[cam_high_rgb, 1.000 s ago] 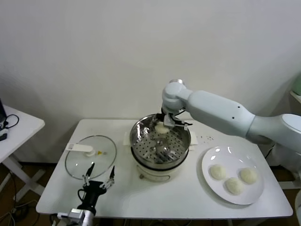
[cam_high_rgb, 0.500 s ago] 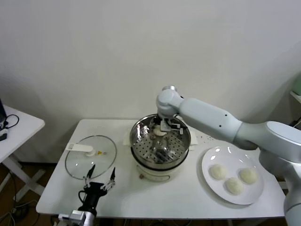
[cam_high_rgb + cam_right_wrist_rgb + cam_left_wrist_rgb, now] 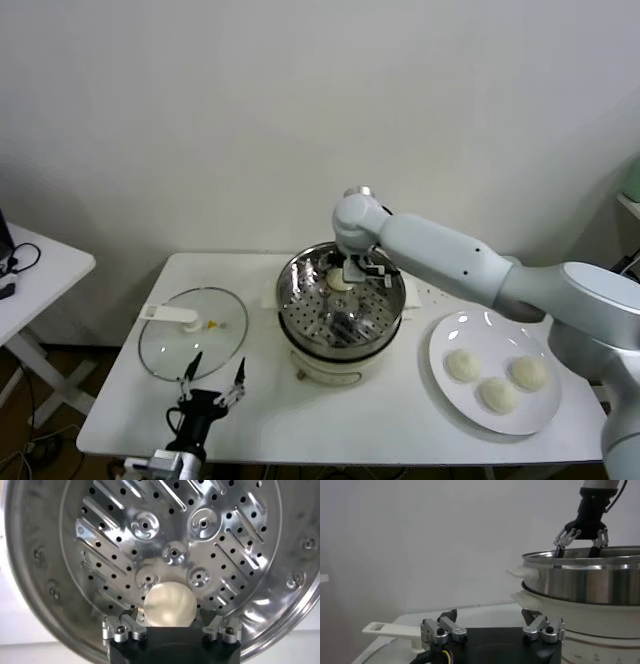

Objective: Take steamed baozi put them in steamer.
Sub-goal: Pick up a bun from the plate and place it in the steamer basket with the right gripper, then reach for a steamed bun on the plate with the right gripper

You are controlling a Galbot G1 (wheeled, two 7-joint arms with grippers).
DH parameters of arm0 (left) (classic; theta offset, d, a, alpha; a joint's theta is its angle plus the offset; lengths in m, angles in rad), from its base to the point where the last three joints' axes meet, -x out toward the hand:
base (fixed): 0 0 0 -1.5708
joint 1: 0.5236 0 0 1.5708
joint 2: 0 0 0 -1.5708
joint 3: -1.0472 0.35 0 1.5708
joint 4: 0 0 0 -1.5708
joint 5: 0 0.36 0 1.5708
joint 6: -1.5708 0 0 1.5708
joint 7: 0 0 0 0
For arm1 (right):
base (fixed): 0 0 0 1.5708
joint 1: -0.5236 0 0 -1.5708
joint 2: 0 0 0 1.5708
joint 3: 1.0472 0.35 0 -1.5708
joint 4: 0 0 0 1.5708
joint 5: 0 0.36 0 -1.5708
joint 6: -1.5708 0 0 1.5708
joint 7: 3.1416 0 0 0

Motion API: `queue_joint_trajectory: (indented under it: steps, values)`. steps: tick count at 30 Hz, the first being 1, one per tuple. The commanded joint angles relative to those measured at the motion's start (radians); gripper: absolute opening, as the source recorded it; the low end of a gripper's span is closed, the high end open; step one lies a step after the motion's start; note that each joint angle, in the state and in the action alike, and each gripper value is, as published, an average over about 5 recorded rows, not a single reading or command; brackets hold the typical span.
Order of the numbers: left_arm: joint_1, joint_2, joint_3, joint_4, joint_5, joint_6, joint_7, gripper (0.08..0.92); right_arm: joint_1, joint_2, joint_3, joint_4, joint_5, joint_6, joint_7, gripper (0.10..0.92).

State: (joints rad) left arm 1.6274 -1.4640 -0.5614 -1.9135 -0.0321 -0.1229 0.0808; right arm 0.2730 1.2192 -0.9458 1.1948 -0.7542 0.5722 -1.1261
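The right gripper's (image 3: pixel 352 277) fingertips show inside the steamer in the head view; contact with the baozi (image 3: pixel 169 605) is unclear.

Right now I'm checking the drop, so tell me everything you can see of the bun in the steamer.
The bun is small, round, cream-white and smooth, with faint folds on its dome. It sits upright on the perforated steel floor of the steamer, on the far side from the robot, off centre and alone in there. The right gripper hangs directly over it with jaws spread, not clamping it; whether a fingertip grazes it cannot be told.
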Motion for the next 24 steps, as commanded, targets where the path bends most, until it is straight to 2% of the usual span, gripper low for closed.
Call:
queue_joint_trajectory:
  steps: [1, 6, 12, 17, 20, 24]
  values:
    - [-0.003, -0.007, 0.007, -0.003, 0.003, 0.002, -0.01, 0.823, 0.063, -0.058, -0.011, 0.075, 0.081, 0.0, -0.021, 0.823]
    - [-0.011, -0.009, 0.012, 0.0, 0.002, 0.006, -0.023, 0.823, 0.228, -0.195, -0.098, 0.169, 0.361, -0.117, -0.059, 0.823]
    - [-0.02, -0.005, 0.015, 0.008, -0.008, 0.009, -0.028, 0.823, 0.46, -0.376, -0.319, 0.216, 0.872, -0.393, -0.067, 0.823]
    - [-0.017, -0.004, 0.023, 0.013, -0.009, 0.003, -0.03, 0.823, 0.497, -0.522, -0.414, 0.21, 1.173, -0.581, 0.035, 0.823]
    - [-0.016, -0.003, 0.024, 0.012, -0.009, -0.002, -0.03, 0.823, 0.443, -0.592, -0.408, 0.187, 1.223, -0.644, 0.096, 0.823]
    - [-0.013, -0.003, 0.021, 0.009, -0.01, -0.007, -0.03, 0.823, 0.353, -0.675, -0.374, 0.188, 1.205, -0.683, 0.106, 0.823]
